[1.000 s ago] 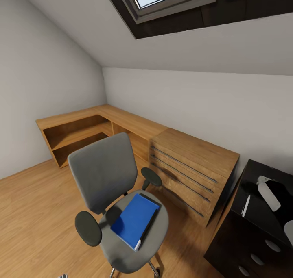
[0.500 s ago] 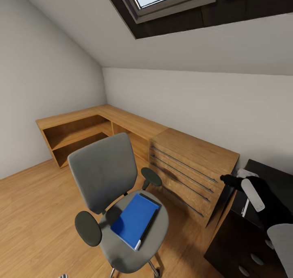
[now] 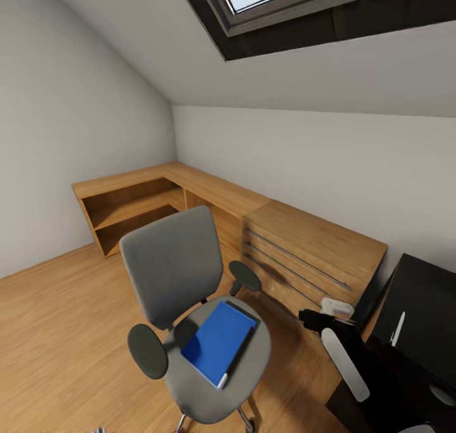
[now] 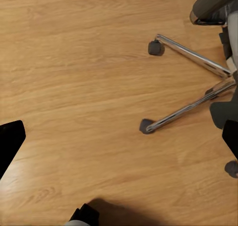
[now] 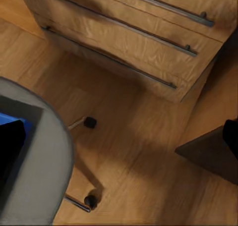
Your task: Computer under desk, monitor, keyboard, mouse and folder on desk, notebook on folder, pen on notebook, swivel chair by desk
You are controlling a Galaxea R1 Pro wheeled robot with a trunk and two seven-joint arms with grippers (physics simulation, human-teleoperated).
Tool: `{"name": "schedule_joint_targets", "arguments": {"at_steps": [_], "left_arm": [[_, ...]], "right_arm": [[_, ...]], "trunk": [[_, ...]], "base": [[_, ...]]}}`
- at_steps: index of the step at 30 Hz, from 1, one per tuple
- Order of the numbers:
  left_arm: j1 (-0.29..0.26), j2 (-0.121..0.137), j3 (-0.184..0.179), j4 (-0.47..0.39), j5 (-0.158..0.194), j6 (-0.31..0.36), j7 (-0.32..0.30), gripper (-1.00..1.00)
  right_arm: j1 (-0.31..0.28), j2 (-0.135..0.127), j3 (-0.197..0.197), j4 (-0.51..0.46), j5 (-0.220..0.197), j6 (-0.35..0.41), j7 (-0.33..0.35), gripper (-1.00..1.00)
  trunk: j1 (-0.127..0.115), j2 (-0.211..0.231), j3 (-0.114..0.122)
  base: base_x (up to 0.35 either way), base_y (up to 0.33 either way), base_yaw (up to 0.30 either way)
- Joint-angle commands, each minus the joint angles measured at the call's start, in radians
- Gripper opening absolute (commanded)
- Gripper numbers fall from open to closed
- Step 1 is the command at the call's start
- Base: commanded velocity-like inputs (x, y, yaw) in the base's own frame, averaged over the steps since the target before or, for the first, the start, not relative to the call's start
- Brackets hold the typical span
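The grey swivel chair (image 3: 171, 275) stands mid-floor with the blue folder (image 3: 218, 341) flat on its seat. A dark strip runs along the folder's right edge; I cannot tell what it is. My right gripper (image 3: 311, 319) hangs open between the chair and the black desk (image 3: 421, 294). Its wrist view shows the seat (image 5: 37, 176), a sliver of folder (image 5: 12, 121) and the desk corner (image 5: 213, 156). The white pen (image 3: 398, 328) lies on the desk. My left gripper (image 4: 121, 137) is open over the floor by the chair's chrome base (image 4: 191, 50). Computer, monitor, keyboard, mouse and notebook are out of view.
A wooden dresser (image 3: 310, 252) with bar handles stands against the wall, between the chair and the desk. A low wooden corner shelf unit (image 3: 145, 199) runs along the far walls. Wood floor (image 3: 57, 332) lies to the chair's left. A skylight is overhead.
My right arm has swung from above the desk down and left, toward the chair. The head view has also shifted, so everything sits a little further right.
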Motion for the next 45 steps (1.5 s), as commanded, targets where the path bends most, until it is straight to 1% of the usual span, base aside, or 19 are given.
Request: {"name": "schedule_joint_targets", "arguments": {"at_steps": [1,2,3,5,7,8,9,11,12,14,15,17,18,19,20,28,36,41,45], "left_arm": [[0.000,0.002,-0.002,-0.002,0.004,0.003,0.006,1.00],[0.000,0.002,-0.002,-0.002,0.004,0.003,0.006,1.00],[0.000,0.002,-0.001,-0.002,0.003,0.003,0.006,1.00],[0.000,0.003,-0.001,-0.002,0.003,0.003,0.005,1.00],[0.000,0.004,0.000,-0.002,0.003,0.003,0.004,1.00],[0.000,0.004,0.000,-0.002,0.003,0.003,0.004,1.00],[0.000,0.005,0.000,-0.002,0.003,0.002,0.005,1.00],[0.000,0.004,0.000,-0.002,0.003,0.002,0.005,1.00],[0.000,0.005,0.001,-0.003,0.003,0.000,0.002,1.00],[0.000,0.004,0.002,-0.004,0.003,0.000,0.002,1.00],[0.000,0.003,0.002,-0.004,0.003,0.000,0.003,1.00],[0.000,0.003,0.002,-0.004,0.003,0.000,0.005,1.00],[0.000,0.002,0.002,-0.004,0.003,0.000,0.006,1.00],[0.000,0.002,0.001,-0.004,0.003,-0.001,0.009,1.00],[0.000,0.000,-0.001,-0.003,0.008,0.000,0.011,1.00],[0.000,0.000,-0.001,-0.002,0.009,0.000,0.011,1.00],[0.000,0.000,-0.002,-0.002,0.009,0.000,0.011,1.00],[0.000,0.000,-0.003,-0.002,0.009,0.000,0.011,1.00],[0.000,0.000,-0.003,-0.002,0.009,0.000,0.011,1.00]], "right_arm": [[0.032,0.000,0.054,-0.005,-0.001,-0.029,-0.017,1.00],[0.042,-0.001,0.069,-0.006,0.004,-0.038,-0.019,1.00],[0.061,-0.001,0.095,-0.006,0.013,-0.054,-0.021,1.00],[0.078,0.000,0.115,-0.004,0.024,-0.070,-0.021,1.00],[0.115,0.002,0.167,0.007,0.052,-0.111,-0.022,1.00],[0.124,0.002,0.182,0.012,0.059,-0.126,-0.022,1.00],[0.140,0.001,0.213,0.022,0.075,-0.163,-0.022,1.00],[0.159,-0.003,0.250,0.057,0.093,-0.254,-0.021,1.00],[0.171,-0.002,0.276,0.163,0.101,-0.375,-0.019,1.00],[0.172,-0.002,0.279,0.203,0.100,-0.403,-0.009,1.00],[0.174,-0.002,0.281,0.271,0.098,-0.464,0.027,1.00],[0.176,0.000,0.282,0.328,0.098,-0.523,0.057,1.00],[0.177,0.002,0.284,0.377,0.098,-0.570,0.076,1.00],[0.179,0.007,0.285,0.437,0.099,-0.629,0.094,1.00],[0.180,0.011,0.284,0.529,0.101,-0.791,0.109,1.00],[0.180,0.013,0.284,0.544,0.101,-0.815,0.109,1.00],[0.180,0.013,0.284,0.586,0.104,-0.886,0.108,1.00],[0.181,0.013,0.284,0.592,0.103,-0.896,0.108,1.00],[0.181,0.013,0.283,0.593,0.101,-0.898,0.108,1.00]], "trunk": [[0.000,-0.001,-0.001],[0.000,-0.001,-0.001],[0.000,-0.001,-0.001],[0.000,-0.001,-0.001],[0.000,-0.001,-0.001],[0.000,-0.001,-0.001],[0.000,-0.001,-0.001],[0.000,-0.001,-0.001],[0.000,-0.001,-0.001],[0.000,-0.001,-0.001],[0.000,-0.001,-0.001],[0.000,-0.001,-0.001],[0.000,-0.001,-0.001],[0.000,-0.001,-0.001],[0.000,-0.001,-0.001],[0.000,-0.001,-0.001],[0.000,-0.001,-0.004],[0.000,-0.001,-0.007],[0.000,-0.001,-0.008]], "base": [[0.000,0.000,0.048],[0.000,0.000,0.038],[0.000,0.000,0.024],[0.000,0.000,0.018],[0.000,0.000,0.008],[0.000,0.000,0.005],[0.000,0.000,0.003],[0.000,0.000,0.002],[0.000,0.000,0.000],[0.000,0.000,0.000],[0.000,0.000,0.000],[0.000,0.000,0.000],[0.000,0.000,0.000],[0.000,0.000,0.070],[0.000,0.000,0.267],[0.000,0.000,0.275],[0.000,0.000,0.271],[0.000,0.000,0.256],[0.000,0.000,0.115]]}}
